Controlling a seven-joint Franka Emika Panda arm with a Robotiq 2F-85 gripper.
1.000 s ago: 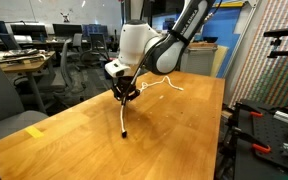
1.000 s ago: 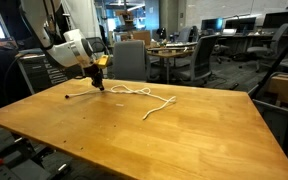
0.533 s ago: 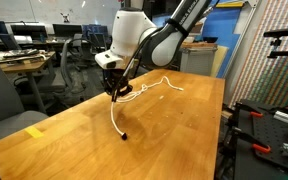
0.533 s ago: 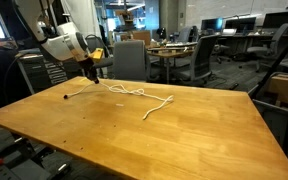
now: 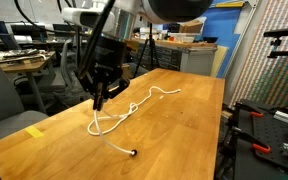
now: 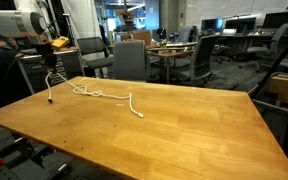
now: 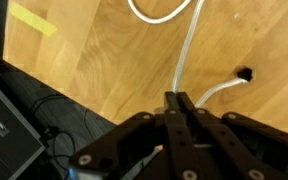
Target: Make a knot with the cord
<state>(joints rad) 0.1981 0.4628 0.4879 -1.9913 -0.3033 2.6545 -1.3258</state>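
The cord (image 5: pixel 134 107) is a thin white rope lying in loose curves on the wooden table (image 5: pixel 174 140), with a small dark tip (image 5: pixel 133 153) at its near end. It also shows in an exterior view (image 6: pixel 104 96) and in the wrist view (image 7: pixel 187 45), where the dark tip (image 7: pixel 245 73) lies on the wood. My gripper (image 5: pixel 99 99) is shut on the cord and holds part of it lifted above the table near one edge (image 6: pixel 52 68). In the wrist view the fingers (image 7: pixel 178 103) are pressed together with the cord coming out between them.
A yellow tape strip (image 5: pixel 34 131) lies on the table near a corner (image 7: pixel 32 19). Office chairs (image 6: pixel 130 58) and desks stand behind the table. Cables and a dark box (image 7: pixel 6 110) lie on the floor past the table edge. A rack with tools (image 5: pixel 274 120) stands beside the table.
My gripper has risen and moved toward the table's edge, dragging the cord with it. The cord has slid across the table, and its dark tip now lies farther over.
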